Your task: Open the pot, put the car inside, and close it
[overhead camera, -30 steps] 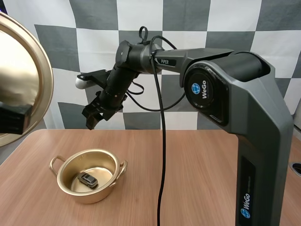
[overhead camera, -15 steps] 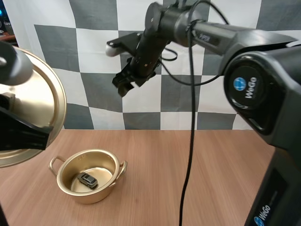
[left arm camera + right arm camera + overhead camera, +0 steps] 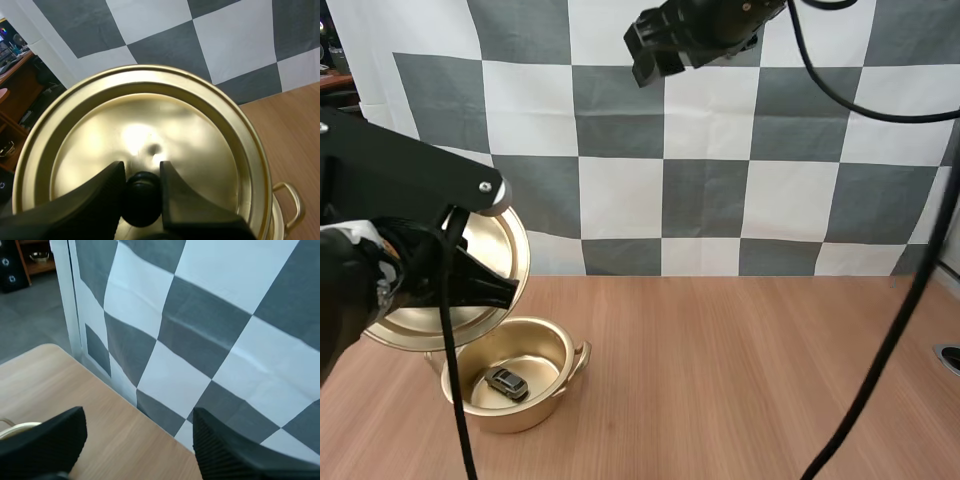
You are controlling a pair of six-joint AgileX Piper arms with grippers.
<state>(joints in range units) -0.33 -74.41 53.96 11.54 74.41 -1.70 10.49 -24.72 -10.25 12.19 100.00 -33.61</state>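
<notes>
A gold pot (image 3: 470, 384) with two loop handles stands on the table at the left, uncovered. A small grey toy car (image 3: 507, 382) lies on its floor. The gold lid (image 3: 485, 272) hangs tilted just above the pot's back rim. My left gripper (image 3: 142, 192) is shut on the lid's black knob (image 3: 142, 200), and one pot handle (image 3: 290, 205) peeks out under the lid (image 3: 145, 135). My right gripper (image 3: 650, 45) is high up against the backdrop, far above the table. Its fingers (image 3: 47, 445) stand wide apart, open, with nothing between them.
The wooden table (image 3: 740, 370) stretches bare to the right of the pot. A round dark fitting (image 3: 948, 357) sits at the table's far right edge. My left arm's black body covers the table's left part.
My left arm has brought the lid down and rightward until it hangs over the pot. My right gripper has risen up and to the right, away from the pot.
</notes>
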